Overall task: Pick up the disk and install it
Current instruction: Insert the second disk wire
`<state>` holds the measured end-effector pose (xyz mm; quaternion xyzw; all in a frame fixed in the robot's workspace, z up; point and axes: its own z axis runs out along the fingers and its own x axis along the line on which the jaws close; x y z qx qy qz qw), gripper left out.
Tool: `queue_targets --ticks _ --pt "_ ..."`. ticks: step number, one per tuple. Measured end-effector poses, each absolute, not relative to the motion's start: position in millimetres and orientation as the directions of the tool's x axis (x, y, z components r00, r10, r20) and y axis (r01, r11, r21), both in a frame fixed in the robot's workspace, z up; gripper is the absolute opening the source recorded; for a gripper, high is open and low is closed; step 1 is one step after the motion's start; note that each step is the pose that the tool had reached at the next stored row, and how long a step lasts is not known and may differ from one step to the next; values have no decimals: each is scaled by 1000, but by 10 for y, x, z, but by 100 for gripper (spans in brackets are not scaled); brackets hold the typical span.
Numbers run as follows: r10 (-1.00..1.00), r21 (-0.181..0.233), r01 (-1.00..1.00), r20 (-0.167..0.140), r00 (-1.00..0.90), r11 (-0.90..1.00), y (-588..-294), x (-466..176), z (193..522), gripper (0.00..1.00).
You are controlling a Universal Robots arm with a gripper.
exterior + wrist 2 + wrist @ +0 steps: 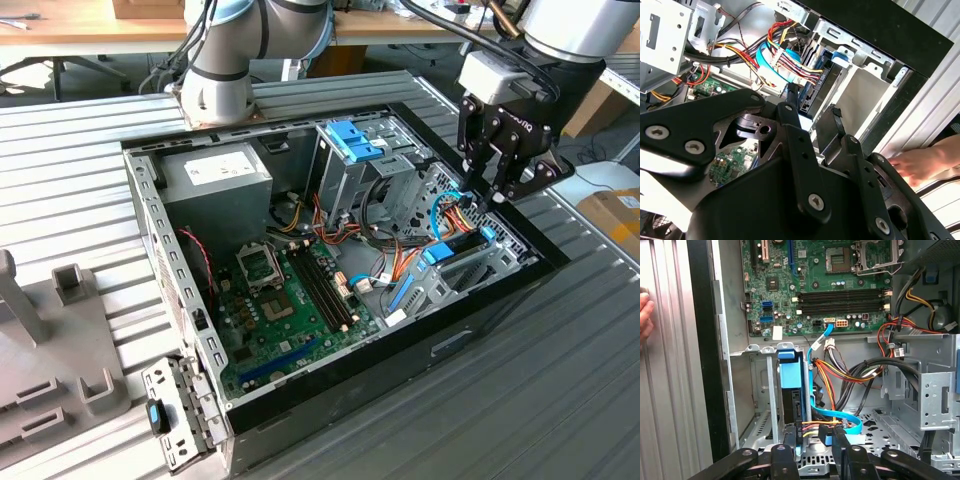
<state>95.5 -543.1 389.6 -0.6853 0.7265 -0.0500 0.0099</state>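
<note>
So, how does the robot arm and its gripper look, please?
The arm has silver-grey rounded joints with a light blue cap, and black cables run beside it. The wrist carries a pale grey box. The gripper is black, with linked metal fingers joined by silver screws, and small white lettering is on its body.

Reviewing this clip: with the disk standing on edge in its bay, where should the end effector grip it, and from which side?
Probably by the blue carrier's upper edge, from above: the disk stands on edge in its bay, metal walls close beside it, so only that edge is free. The end effector hangs just above it.
</note>
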Motion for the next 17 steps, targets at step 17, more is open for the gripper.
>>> queue_targets --ticks 17 --pt "-996 -52 -996 56 -70 67 -5370 1044 3833 42"
